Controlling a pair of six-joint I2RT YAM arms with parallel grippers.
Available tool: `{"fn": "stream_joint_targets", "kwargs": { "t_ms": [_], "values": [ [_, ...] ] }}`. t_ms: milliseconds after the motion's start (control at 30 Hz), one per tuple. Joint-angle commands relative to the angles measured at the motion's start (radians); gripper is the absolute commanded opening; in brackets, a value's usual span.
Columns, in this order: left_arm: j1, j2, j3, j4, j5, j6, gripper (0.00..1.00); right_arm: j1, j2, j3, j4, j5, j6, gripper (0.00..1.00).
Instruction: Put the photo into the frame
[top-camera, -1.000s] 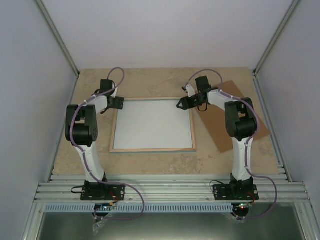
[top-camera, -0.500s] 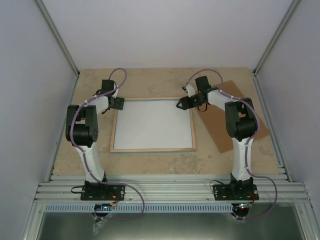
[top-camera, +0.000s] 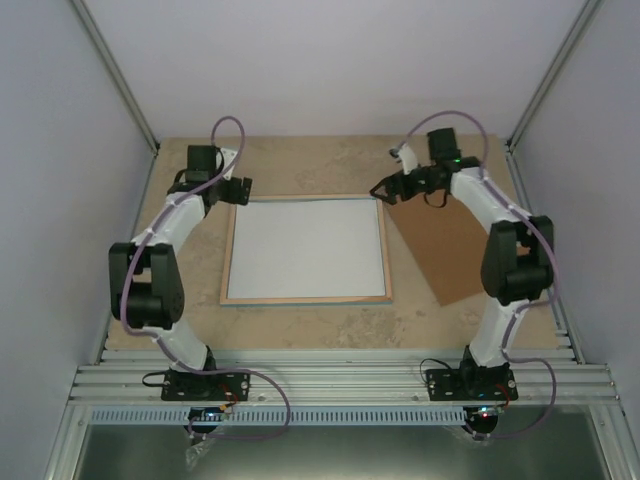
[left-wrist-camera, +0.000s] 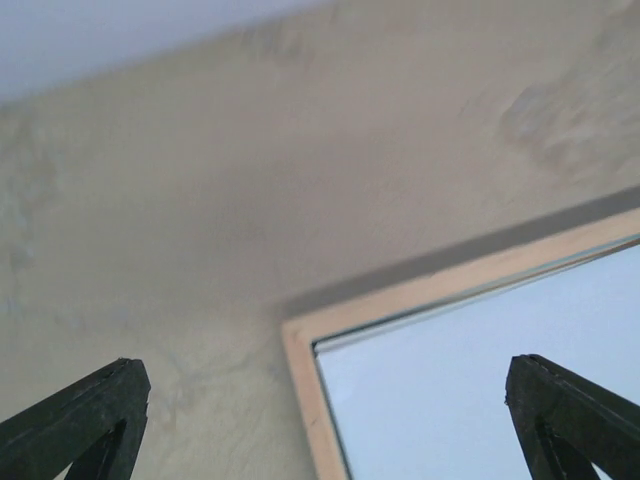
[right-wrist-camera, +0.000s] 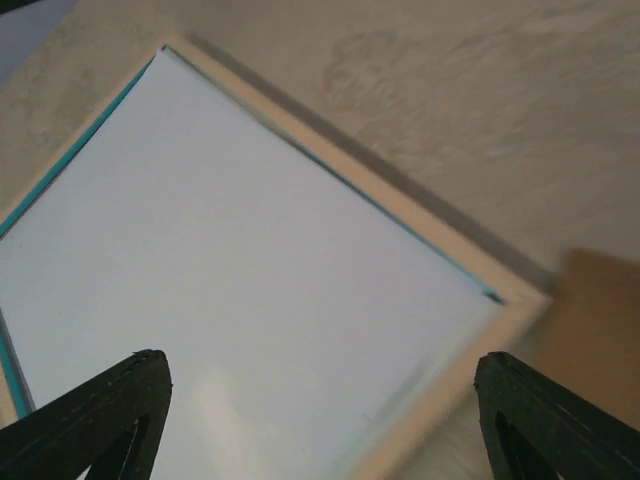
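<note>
— Both arms have swung outward and farther back since a second ago?
— Yes. On the bench (top-camera: 300, 160), the frame (top-camera: 305, 298) lies flat between the left hand (top-camera: 238, 190) and the right hand (top-camera: 382, 192). A white sheet (top-camera: 305, 248) fills it; whether that is the photo, I cannot tell.
— And the brown panel (top-camera: 450, 250)?
— Just beside the right hand, under that arm. Both hands hover with fingers spread wide, empty, each above a far frame corner.

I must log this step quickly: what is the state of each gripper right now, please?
Left gripper: open, holding nothing.
Right gripper: open, holding nothing.
</note>
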Motion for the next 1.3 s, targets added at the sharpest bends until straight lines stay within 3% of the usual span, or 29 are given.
{"fn": "stream_joint_targets", "kwargs": {
  "t_ms": [0, 100, 300, 433, 567, 900, 1033, 1267],
  "values": [
    [-0.043, -0.097, 0.036, 0.006, 0.146, 0.058, 0.99, -0.15, -0.097, -0.014, -0.185, 0.001, -0.182, 0.87],
    [-0.142, -0.115, 0.032, 0.0, 0.154, 0.087, 0.99, -0.297, -0.115, -0.054, -0.241, 0.039, -0.255, 0.97],
    [-0.456, -0.06, 0.053, 0.011, 0.114, 0.115, 1.0, -0.568, -0.059, -0.031, -0.27, 0.098, -0.323, 0.98],
    [-0.676, 0.078, 0.145, -0.001, 0.072, 0.118, 0.99, -0.692, 0.055, 0.049, -0.262, 0.127, -0.317, 0.98],
    [-0.817, 0.247, 0.26, -0.024, 0.009, 0.141, 0.99, -0.764, 0.147, 0.119, -0.255, 0.127, -0.301, 0.97],
    [-0.9, 0.561, 0.543, -0.099, -0.129, 0.185, 0.99, -0.766, 0.325, 0.269, -0.243, 0.124, -0.248, 0.97],
    [-0.897, 0.568, 0.504, -0.103, -0.19, 0.235, 0.99, -0.746, 0.37, 0.289, -0.266, 0.112, -0.25, 0.95],
    [-0.832, 0.478, 0.346, -0.092, -0.223, 0.236, 0.99, -0.694, 0.337, 0.145, -0.234, 0.123, -0.267, 0.93]
  ]
}}
